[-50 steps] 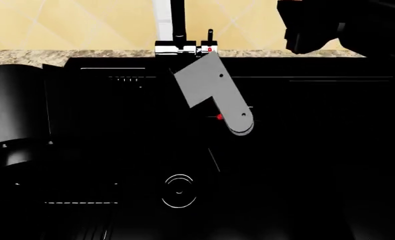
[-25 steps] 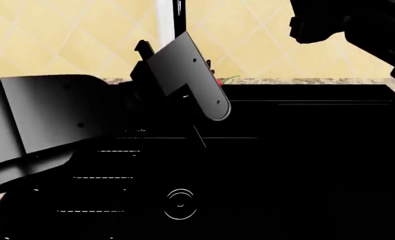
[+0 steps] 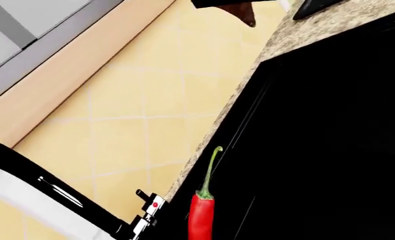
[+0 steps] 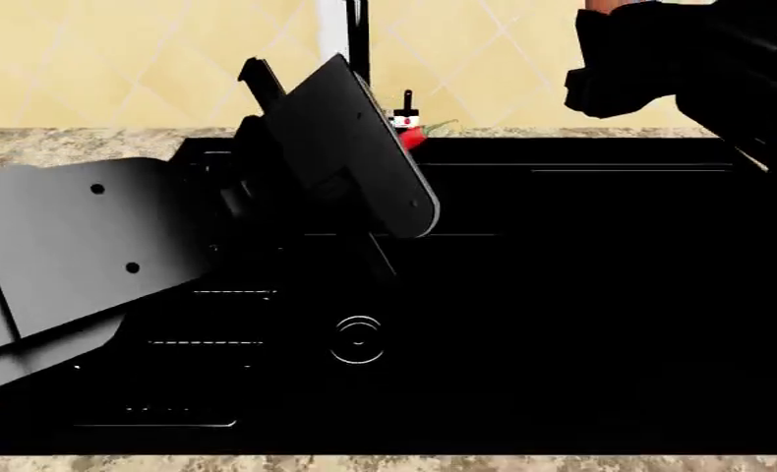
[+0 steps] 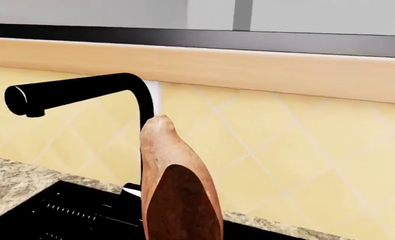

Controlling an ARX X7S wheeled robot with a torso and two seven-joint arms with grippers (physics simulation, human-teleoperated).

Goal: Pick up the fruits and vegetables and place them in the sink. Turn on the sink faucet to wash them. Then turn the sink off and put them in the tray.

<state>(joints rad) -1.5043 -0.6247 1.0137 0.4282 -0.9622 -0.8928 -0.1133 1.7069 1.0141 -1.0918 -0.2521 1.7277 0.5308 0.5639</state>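
The left hand point(image 4: 264, 84) is raised over the back of the sink point(image 4: 560, 295), close to the faucet; only its dark casing and the grey plate of its wrist show, so whether it is open or closed cannot be told. The red chili pepper point(image 3: 201, 220) shows at the edge of the left wrist view, its thin green stem running out along the sink's back edge, and in the head view a red speck of it point(image 4: 412, 138) peeks out just beside that hand, at the sink's back rim by the faucet's base. Whether the hand grips it cannot be made out.

The right hand point(image 4: 625, 74) hangs high above the sink's back right part, its fingers hidden in the dark housing. The sweet potato point(image 5: 177, 192) stands right in front of its wrist camera, tapered end up, apparently held, though the grip itself is not seen.

The black faucet point(image 5: 84, 95) rises from the granite table point(image 4: 74, 147) behind the sink, its small lever with a red dot point(image 3: 154, 204) beside the pepper. The round drain ring point(image 4: 358, 339) lies in the basin's middle.
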